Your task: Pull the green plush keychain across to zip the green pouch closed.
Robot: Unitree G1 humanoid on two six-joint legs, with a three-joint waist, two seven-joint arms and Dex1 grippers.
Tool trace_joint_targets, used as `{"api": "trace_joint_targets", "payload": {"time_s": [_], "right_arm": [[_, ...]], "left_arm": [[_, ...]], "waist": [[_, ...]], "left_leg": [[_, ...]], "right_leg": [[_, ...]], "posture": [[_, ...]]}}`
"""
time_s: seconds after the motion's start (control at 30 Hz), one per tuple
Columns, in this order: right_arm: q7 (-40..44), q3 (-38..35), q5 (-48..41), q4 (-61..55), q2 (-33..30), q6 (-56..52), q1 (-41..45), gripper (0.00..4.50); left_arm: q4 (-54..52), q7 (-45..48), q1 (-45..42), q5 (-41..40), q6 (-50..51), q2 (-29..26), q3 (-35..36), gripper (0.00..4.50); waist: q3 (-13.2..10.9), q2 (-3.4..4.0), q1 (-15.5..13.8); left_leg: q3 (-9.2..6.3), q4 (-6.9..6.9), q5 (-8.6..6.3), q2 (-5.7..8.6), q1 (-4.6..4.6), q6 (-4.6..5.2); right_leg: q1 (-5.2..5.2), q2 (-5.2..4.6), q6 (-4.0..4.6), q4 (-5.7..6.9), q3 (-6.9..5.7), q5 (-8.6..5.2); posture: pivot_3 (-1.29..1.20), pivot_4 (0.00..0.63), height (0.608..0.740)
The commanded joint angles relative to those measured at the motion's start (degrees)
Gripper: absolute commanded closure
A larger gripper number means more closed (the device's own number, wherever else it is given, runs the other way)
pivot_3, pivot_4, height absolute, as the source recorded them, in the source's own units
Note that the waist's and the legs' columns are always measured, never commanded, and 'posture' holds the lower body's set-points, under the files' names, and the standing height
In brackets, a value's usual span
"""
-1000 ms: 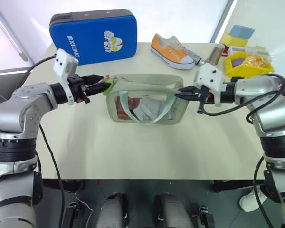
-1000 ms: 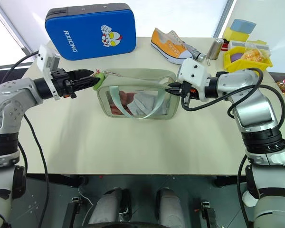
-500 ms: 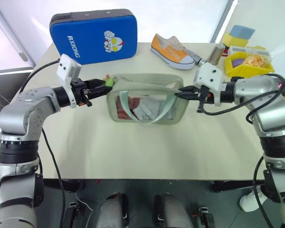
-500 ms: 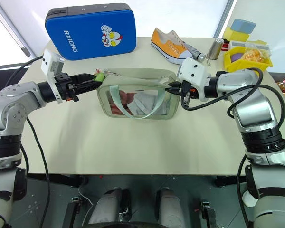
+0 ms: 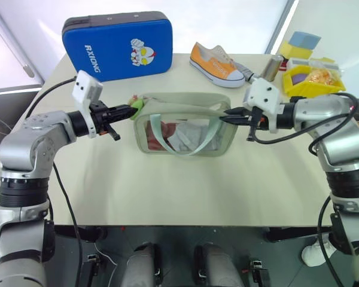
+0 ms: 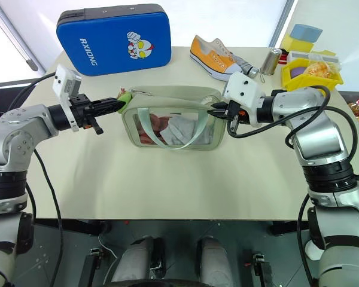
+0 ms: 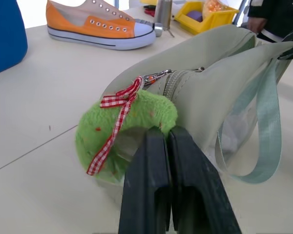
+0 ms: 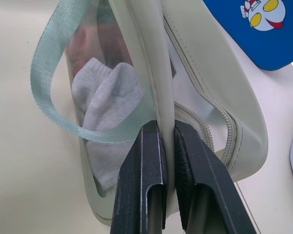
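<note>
While the green pouch [image 5: 185,122] lies with its long axis running from 9 to 3 o'clock across the table [image 5: 167,191], the left eye view sets the green plush keychain [image 5: 136,104] at the pouch's 9 o'clock end, with the left gripper [image 5: 127,110] touching it from that side. The right gripper [image 5: 226,117] meets the opposite, 3 o'clock end. The zip must therefore travel from the keychain toward 3 o'clock, along the pouch's length, and the left arm is the nearer one to the keychain.

Right eye view: same layout; a blue case [image 6: 113,37] and an orange shoe [image 6: 216,58] sit toward 12 o'clock, well apart from the pouch.

Left wrist view: the left gripper's fingers [image 7: 149,195] are pressed together, their tips buried in the keychain's fuzz; whether they truly pinch it cannot be told. The zipper pull rises just beyond the plush.

Right wrist view: the right gripper's fingers [image 8: 141,180] are clamped on the pouch's end seam, holding it taut for the pull.
</note>
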State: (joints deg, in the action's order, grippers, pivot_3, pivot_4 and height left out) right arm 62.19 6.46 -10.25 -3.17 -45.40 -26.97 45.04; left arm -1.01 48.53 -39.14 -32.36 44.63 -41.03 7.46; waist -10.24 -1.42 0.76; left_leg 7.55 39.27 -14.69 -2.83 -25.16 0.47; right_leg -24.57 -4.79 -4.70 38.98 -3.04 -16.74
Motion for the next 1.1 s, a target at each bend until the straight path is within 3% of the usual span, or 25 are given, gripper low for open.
{"api": "trace_joint_targets", "payload": {"time_s": [0.03,0.33,0.53,0.63,0.83,0.87,1.1], "right_arm": [[-0.45,-0.90,-0.31,-1.50,-0.09,0.13,1.75,4.29],[-0.80,-0.86,-0.18,-1.13,0.09,0.32,1.88,4.29],[-1.15,-1.15,-0.17,-1.78,-0.13,-0.23,1.40,4.29],[-1.38,-1.20,-0.36,-2.20,-0.08,-0.67,1.22,4.29],[-1.65,-1.25,-0.53,-2.21,-0.11,-0.67,0.86,4.29],[-1.64,-1.25,-0.51,-2.05,-0.10,-0.58,0.90,4.29],[-1.53,-1.23,-0.43,-1.27,0.06,0.11,0.94,4.29]], "left_arm": [[0.12,-0.18,-2.91,0.51,-1.31,-0.14,0.40,4.46],[-5.48,1.92,-10.43,-0.03,-0.53,2.03,-4.46,4.46],[-5.02,5.05,-7.20,10.51,-10.86,-0.98,-13.10,4.46],[-2.45,4.23,-9.10,11.13,-12.85,0.60,-12.16,3.46],[-2.95,6.10,-10.59,9.08,-9.58,-1.53,-9.50,0.33],[-3.39,6.71,-10.55,8.39,-8.50,-2.44,-8.84,0.04],[-4.80,9.46,-5.56,7.10,-6.65,-8.51,-5.62,0.04]], "waist": [[0.00,0.00,-0.01],[0.00,0.00,-0.06],[0.00,0.02,0.02],[0.00,0.01,-0.11],[0.00,0.01,-0.03],[0.00,0.02,0.07],[0.00,0.02,0.06]], "left_leg": [[0.00,0.00,0.00,0.00,0.00,0.00],[0.01,0.00,0.00,0.01,0.00,0.00],[0.03,-0.02,0.00,0.00,0.04,-0.01],[0.04,-0.01,0.00,0.00,0.04,0.00],[0.02,-0.01,0.00,0.00,0.02,0.00],[0.02,0.00,0.00,0.00,0.02,0.00],[0.02,-0.01,0.00,-0.01,0.03,0.00]], "right_leg": [[0.00,0.00,0.00,0.00,0.00,0.00],[0.01,0.00,0.00,0.00,0.00,0.00],[0.01,0.04,0.00,0.00,0.01,0.00],[0.02,0.03,0.00,-0.01,0.02,0.00],[0.01,0.03,0.00,-0.01,0.02,0.00],[0.01,0.03,0.00,-0.01,0.02,0.00],[0.01,0.02,0.00,-0.01,0.02,0.00]], "posture": [[0.00,0.150,0.740],[0.00,0.150,0.740],[0.00,0.150,0.740],[0.00,0.150,0.740],[0.00,0.150,0.740],[0.00,0.150,0.740],[0.00,0.150,0.740]]}}
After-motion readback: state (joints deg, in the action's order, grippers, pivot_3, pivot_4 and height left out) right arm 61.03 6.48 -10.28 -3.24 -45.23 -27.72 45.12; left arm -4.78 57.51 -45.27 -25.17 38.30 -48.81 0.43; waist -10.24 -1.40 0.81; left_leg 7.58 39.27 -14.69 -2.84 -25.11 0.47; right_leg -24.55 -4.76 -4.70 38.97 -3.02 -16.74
